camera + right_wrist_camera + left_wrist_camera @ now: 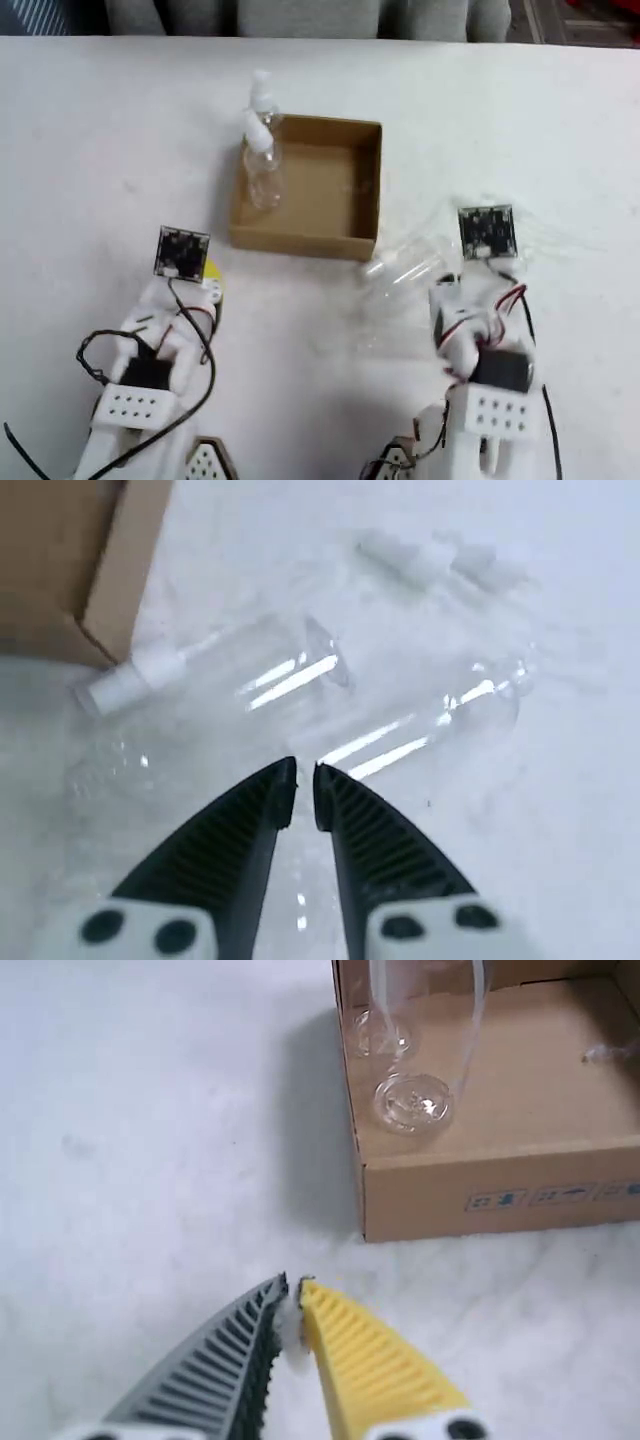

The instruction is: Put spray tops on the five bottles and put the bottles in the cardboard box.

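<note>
The cardboard box stands open at the table's middle. Two clear bottles with white spray tops stand upright in its left side, and the left wrist view shows their bases. My left gripper is shut and empty, low over the table just short of the box's near left corner. My right gripper is shut with nothing in it, over clear bottles lying on the table. One lying bottle wears a spray top and points at the box corner; another lies beside it. Loose spray tops lie beyond.
The left arm is at the near left and the right arm at the near right. The lying bottles are off the box's near right corner. The table's far edge runs along the back.
</note>
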Robot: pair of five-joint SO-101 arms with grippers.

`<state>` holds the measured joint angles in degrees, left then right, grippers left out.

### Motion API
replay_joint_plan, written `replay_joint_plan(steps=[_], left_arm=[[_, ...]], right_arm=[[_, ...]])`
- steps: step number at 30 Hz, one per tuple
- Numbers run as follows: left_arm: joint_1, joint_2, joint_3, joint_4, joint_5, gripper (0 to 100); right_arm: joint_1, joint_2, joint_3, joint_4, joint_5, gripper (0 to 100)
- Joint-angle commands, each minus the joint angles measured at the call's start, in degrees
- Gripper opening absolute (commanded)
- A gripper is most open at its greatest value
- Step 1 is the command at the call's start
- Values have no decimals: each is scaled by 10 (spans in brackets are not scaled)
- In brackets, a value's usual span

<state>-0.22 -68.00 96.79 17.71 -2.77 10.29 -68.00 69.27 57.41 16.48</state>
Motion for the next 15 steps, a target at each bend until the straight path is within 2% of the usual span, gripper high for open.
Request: replay_joint_plan(steps=[1,9,15], left_arm=[[-7,-14,1,1,-5,22],[-7,-14,1,1,-5,22],[-6,-14,1,1,-6,22]], right_arm=[[59,117,-69,14,36,15],[240,291,-149,16,113,15],[292,379,-155,15,172,15]])
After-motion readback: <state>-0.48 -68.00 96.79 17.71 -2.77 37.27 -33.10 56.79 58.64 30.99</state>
